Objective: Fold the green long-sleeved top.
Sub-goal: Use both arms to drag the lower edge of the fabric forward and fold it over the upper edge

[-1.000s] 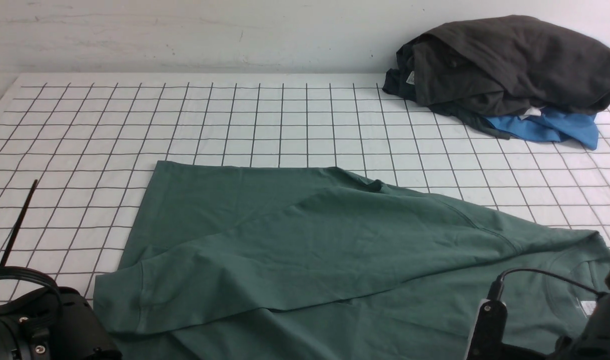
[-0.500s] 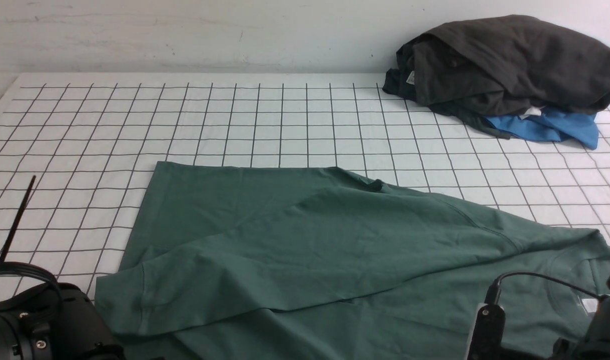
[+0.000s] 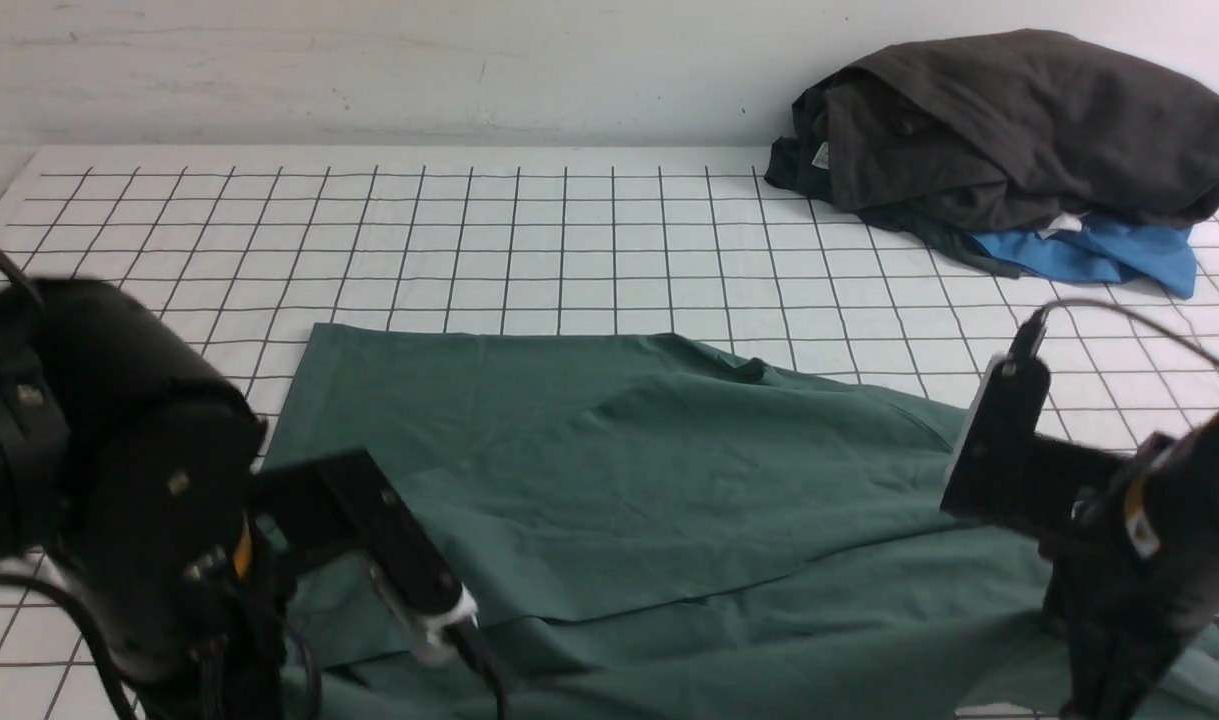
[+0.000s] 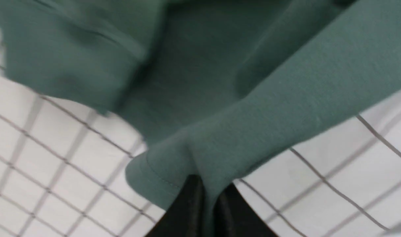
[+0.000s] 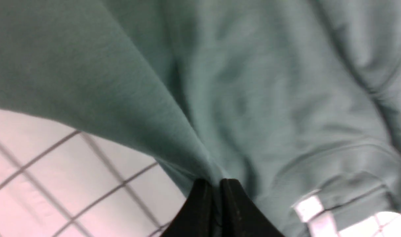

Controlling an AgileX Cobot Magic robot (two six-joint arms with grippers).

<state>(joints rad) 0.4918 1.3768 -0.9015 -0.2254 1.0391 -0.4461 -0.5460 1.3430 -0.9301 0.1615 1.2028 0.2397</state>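
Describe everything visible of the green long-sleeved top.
The green long-sleeved top is dull forest-green, soft jersey-like fabric, with stitched hems and a white label inside. It lies spread and partly folded over itself on the gridded white tablecloth. The left pincer and right pincer, both shut, each pinch a raised edge.

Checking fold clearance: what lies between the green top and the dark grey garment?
Only bare gridded table cover separates green top and dark grey garment; front view.

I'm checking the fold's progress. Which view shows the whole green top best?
Front view: the green top lies spread across the gridded table, its near edge and parts of its sides out of sight. The wrist views show only parts of it, with fabric pinched between shut jaws.
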